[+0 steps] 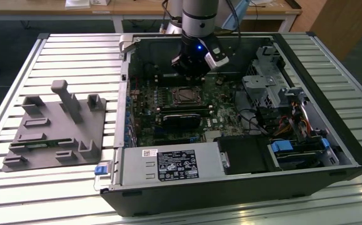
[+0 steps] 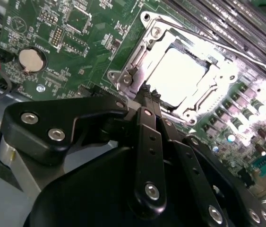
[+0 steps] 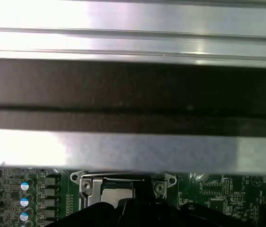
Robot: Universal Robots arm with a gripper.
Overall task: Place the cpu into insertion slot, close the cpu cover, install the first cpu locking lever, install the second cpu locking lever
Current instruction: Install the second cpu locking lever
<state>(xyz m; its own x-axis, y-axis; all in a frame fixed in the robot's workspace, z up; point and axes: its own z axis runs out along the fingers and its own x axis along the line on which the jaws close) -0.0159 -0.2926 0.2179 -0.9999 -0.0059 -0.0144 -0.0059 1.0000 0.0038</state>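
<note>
An open black desktop computer case (image 1: pixel 306 154) was seen lying on its side on a slatted silvery metal worktop (image 1: pixel 74 51) in the exterior view, with a green motherboard (image 1: pixel 221 123) exposed inside it. The grey-and-black robot arm (image 1: pixel 199 14) was lowered into the case from above, and its black gripper (image 1: pixel 190 70) was held just above the board, close to the far edge of the small square insertion slot (image 1: pixel 186 96) with its silvery metal rim.

In the second wrist view, the flat square cpu (image 2: pixel 176 75) with its dull grey metal top was seen seated in the slot, brightly lit. The thin silvery cpu cover (image 2: pixel 147 45), a frame plate with a square window, was lying down flat around the chip. A thin wire locking lever (image 2: pixel 218 40) was seen running along one side of the frame. The gripper (image 2: pixel 150 97) was seen with its fingertips (image 2: pixel 144 94) drawn together at the near edge of the cover frame; whether anything was pinched between them could not be told.

A round silver coin battery (image 2: pixel 29 58) was seen on the board, well apart from the slot. On the worktop, at the exterior view's left, a grey moulded parts fixture (image 1: pixel 55 131) was standing beside the case.
</note>
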